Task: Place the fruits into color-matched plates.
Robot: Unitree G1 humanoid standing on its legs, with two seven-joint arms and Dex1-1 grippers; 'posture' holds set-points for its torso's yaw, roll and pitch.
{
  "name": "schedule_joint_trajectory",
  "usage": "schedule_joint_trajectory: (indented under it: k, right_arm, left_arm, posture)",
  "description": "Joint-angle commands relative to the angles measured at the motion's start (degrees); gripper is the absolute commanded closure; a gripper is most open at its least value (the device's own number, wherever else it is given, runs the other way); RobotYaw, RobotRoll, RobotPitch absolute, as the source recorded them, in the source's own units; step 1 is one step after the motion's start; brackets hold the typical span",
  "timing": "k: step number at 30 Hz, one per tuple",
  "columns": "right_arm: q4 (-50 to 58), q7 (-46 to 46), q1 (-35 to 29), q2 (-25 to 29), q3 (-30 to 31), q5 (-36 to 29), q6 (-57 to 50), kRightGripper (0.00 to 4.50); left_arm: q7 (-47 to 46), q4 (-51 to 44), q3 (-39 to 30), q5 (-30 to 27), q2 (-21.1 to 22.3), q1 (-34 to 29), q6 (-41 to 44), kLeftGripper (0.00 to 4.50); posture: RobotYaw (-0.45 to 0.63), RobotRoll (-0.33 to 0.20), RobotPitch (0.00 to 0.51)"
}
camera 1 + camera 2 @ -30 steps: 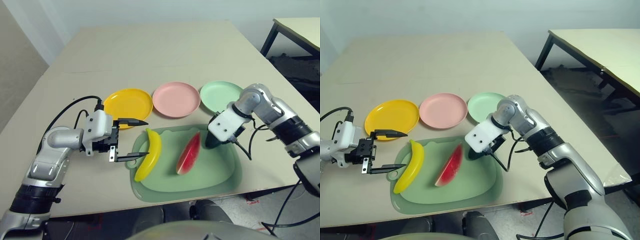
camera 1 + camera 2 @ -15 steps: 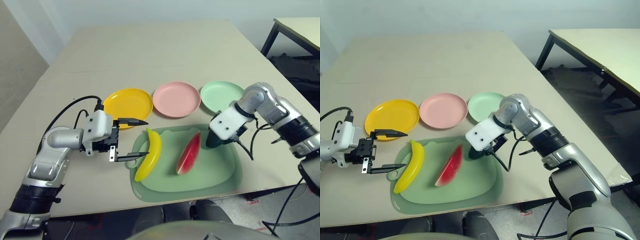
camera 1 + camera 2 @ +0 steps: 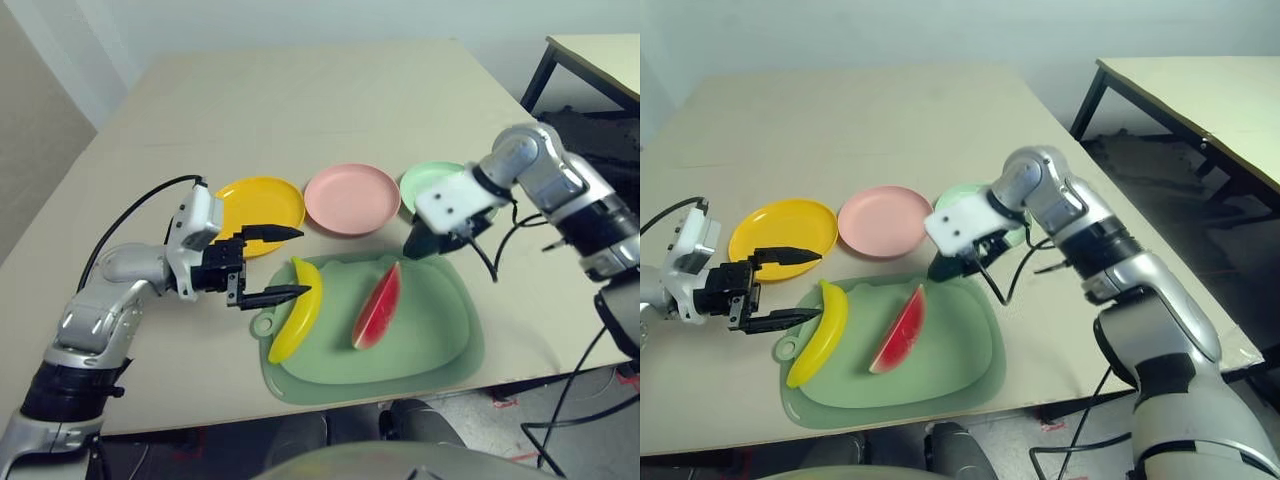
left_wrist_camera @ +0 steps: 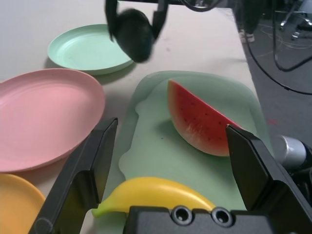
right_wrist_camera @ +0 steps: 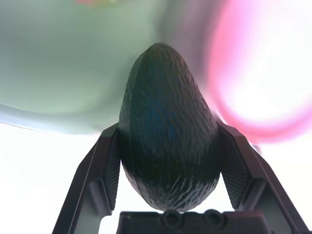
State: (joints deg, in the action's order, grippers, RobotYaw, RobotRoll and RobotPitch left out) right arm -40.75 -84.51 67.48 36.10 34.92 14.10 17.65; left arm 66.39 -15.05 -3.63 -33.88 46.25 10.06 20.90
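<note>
Right wrist view: right hand [image 5: 168,141] grips pebbly, egg-shaped avocado [image 5: 168,122]; left hand [image 4: 170,163] open.

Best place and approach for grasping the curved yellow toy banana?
The curved yellow toy banana lies flat and lengthwise, pointing away from the robot. I'd come from above and pinch its thick middle across the narrow width, one finger along each long side; the tapering ends look likelier to slip.

Red watermelon wedge [image 3: 377,308], green rind.
</note>
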Motion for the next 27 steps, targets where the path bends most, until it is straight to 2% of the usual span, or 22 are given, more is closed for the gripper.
schedule_joint_trajectory:
  k: [1,9,21,25,27]
  right_arm:
    - [-11.60,7.47,3.78,-1.83,-0.22,5.30,4.19,1.38]
    - [-27.80,18.80,7.36,-4.54,0.56,13.55,6.42,1.38]
    - [-33.43,24.10,6.00,-6.13,0.06,19.20,5.65,1.38]
    - [-33.54,24.92,6.16,-6.15,-0.08,20.04,6.20,0.04]
    - [-33.36,24.53,6.39,-6.20,-0.34,20.08,6.59,0.04]
  left_arm:
    - [-3.76,-2.83,1.25,0.14,-1.23,1.21,3.53,0.00]
    - [-9.98,-7.96,2.64,-0.44,-4.72,4.60,8.10,0.00]
    - [-9.35,-8.91,4.12,2.81,-2.93,4.19,6.82,0.00]
    - [-8.39,-9.05,4.50,4.06,-1.74,4.07,5.86,0.00]
    - [-8.11,-8.93,4.40,4.10,-1.59,4.09,5.61,0.00]
  posture:
    - [0.04,0.000,0.024]
    - [0.05,0.000,0.025]
    - [0.08,0.000,0.023]
    - [0.08,0.000,0.023]
    - [0.08,0.000,0.023]
